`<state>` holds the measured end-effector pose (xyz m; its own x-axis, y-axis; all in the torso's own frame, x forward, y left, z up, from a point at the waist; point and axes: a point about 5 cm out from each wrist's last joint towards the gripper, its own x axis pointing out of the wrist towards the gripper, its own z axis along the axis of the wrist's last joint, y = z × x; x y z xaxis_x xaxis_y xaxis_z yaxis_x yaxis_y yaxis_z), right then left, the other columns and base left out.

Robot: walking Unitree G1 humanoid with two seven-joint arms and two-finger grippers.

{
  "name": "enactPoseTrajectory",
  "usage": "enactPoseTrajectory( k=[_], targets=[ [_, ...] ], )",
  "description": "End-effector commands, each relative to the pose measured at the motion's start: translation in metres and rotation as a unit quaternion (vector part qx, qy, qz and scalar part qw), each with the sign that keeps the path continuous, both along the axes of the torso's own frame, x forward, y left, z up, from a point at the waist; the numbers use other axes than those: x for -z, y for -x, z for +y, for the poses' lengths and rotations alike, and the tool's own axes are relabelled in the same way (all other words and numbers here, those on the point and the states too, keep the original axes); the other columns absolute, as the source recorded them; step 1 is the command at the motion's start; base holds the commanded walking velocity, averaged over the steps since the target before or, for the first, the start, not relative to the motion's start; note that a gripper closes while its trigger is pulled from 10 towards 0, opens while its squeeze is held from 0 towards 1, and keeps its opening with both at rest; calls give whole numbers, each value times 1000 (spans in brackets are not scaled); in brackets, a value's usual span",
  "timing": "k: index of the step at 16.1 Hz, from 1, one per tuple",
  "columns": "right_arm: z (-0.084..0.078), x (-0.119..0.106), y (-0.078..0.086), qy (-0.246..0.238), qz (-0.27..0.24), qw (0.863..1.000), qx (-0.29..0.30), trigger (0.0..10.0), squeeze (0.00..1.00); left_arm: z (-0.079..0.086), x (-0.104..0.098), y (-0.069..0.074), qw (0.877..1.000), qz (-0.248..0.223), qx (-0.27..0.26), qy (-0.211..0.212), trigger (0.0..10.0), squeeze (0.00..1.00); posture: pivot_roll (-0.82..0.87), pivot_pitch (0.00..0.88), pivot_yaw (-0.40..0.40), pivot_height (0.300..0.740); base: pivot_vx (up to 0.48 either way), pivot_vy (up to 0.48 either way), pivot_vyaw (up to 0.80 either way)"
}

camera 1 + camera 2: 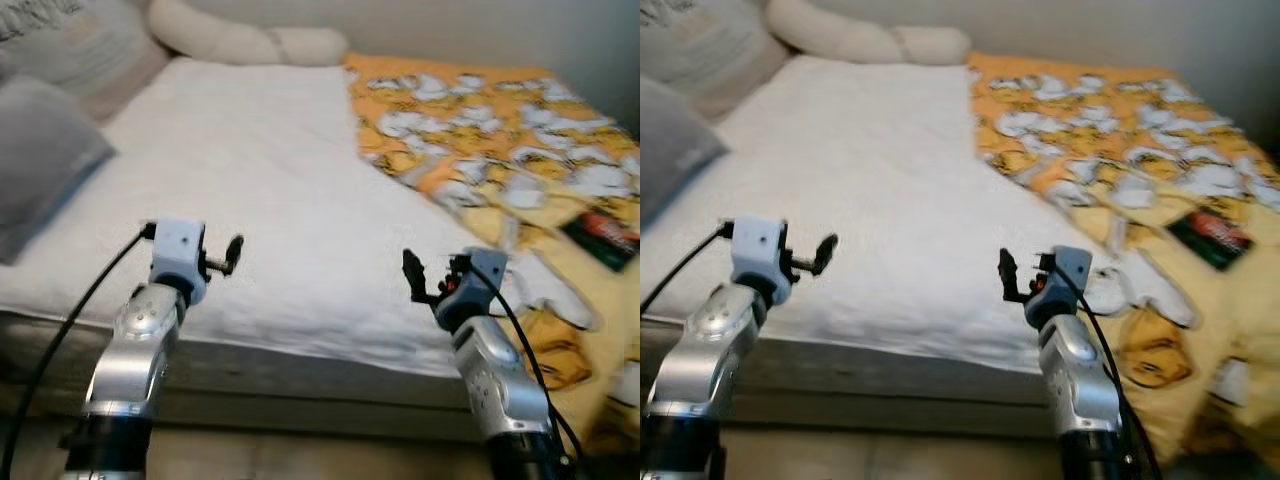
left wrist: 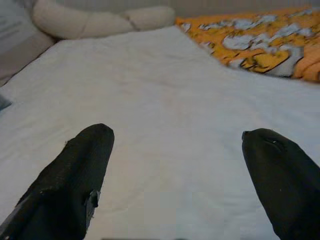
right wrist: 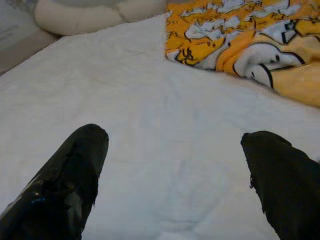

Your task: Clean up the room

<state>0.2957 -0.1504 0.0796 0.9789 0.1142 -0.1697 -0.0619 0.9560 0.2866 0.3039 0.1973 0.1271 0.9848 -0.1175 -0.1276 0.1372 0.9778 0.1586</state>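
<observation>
Orange cartoon-print blanket (image 1: 500,130), rumpled

No text can be read with certainty anywhere. A light pillow (image 1: 75,45) at the head of the bed carries large grey lettering along its top edge, cut off by the frame and too blurred to spell out. A dark packet (image 1: 603,238) lying on the orange blanket (image 1: 480,120) has a red patch with pale marks that look like a label, but the letters are smeared and cannot be made out. The blanket itself is printed with repeated cartoon figures in white and black, with no words legible among them.
</observation>
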Motion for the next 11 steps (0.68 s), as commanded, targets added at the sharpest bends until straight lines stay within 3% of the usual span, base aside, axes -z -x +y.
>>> enactPoseTrajectory(
  k=[1, 11],
  targets=[
    [6, -3, -5, 1, -6, 1000, -9, 10000, 0, 4, 5, 0, 1000, 11, -6, -1, 10000, 1000, 6, 0, -7, 740, 0, -480, 0],
    [12, -4, -13, 17, -12, 1000, -23, 10000, 0, 4, 4, -6, 1000, 7, -7, -3, 10000, 1000, 5, 0, -1, 740, 0, -480, 0]
  ],
)
